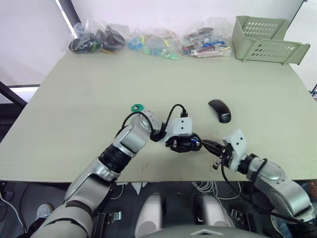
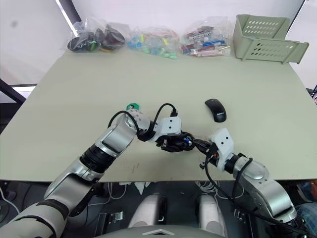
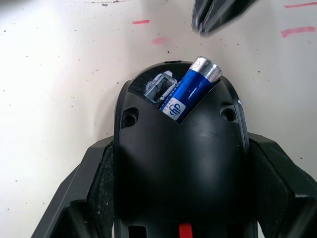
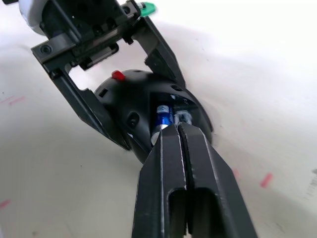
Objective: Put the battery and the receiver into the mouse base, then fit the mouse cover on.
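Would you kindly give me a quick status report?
Left tool shut on mouse base. Right tool shut, at half-seated battery. Mouse cover lies apart.

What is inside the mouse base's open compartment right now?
The blue battery sits tilted in the mouse base, its silver end sticking out past the rim. Beside it is a grey metal slot. Its lower end and the compartment floor are hidden.

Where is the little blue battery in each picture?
Left eye view: battery, a blue speck between the two hands.
Right eye view: same.
Left wrist view: upper middle, sticking out tilted.
Right wrist view: centre.
Shared landmark: the mouse base holding it.
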You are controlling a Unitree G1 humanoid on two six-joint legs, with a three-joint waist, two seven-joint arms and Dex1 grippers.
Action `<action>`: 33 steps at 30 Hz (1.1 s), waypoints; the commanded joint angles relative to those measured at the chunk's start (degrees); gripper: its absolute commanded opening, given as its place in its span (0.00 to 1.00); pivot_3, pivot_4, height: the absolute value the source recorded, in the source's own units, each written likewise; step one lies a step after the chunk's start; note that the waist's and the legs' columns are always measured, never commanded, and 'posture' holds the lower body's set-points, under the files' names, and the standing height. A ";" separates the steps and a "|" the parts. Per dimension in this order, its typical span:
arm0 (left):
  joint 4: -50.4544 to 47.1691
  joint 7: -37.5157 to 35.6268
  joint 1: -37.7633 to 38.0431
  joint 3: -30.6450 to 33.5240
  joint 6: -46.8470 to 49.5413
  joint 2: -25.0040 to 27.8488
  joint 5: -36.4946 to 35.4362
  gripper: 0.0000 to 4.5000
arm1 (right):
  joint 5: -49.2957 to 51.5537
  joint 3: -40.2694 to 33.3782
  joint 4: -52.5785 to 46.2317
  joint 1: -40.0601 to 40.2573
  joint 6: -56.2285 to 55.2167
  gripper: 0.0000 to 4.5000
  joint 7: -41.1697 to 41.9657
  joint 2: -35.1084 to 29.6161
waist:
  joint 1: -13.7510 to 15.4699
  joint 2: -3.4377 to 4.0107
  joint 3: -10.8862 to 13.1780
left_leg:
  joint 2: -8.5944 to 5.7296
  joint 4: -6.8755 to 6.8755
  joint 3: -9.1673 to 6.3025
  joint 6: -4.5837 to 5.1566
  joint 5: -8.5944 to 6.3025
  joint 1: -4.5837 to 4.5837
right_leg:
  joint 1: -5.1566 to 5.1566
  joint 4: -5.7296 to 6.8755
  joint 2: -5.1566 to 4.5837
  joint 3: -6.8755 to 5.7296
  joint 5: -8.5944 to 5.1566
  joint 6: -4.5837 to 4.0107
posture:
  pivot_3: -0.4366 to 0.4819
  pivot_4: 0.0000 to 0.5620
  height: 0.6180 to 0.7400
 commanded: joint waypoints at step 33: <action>2.51 -0.22 1.46 -4.31 2.36 0.16 2.96 0.65 | -10.47 1.77 17.61 -1.05 -14.41 0.01 3.09 12.51 | -0.59 -0.11 -0.47 | 0.15 -0.27 0.38 -0.01 -0.01 0.89 | 0.44 0.09 0.09 0.41 -0.02 -0.05 | 0.48 0.27 1.00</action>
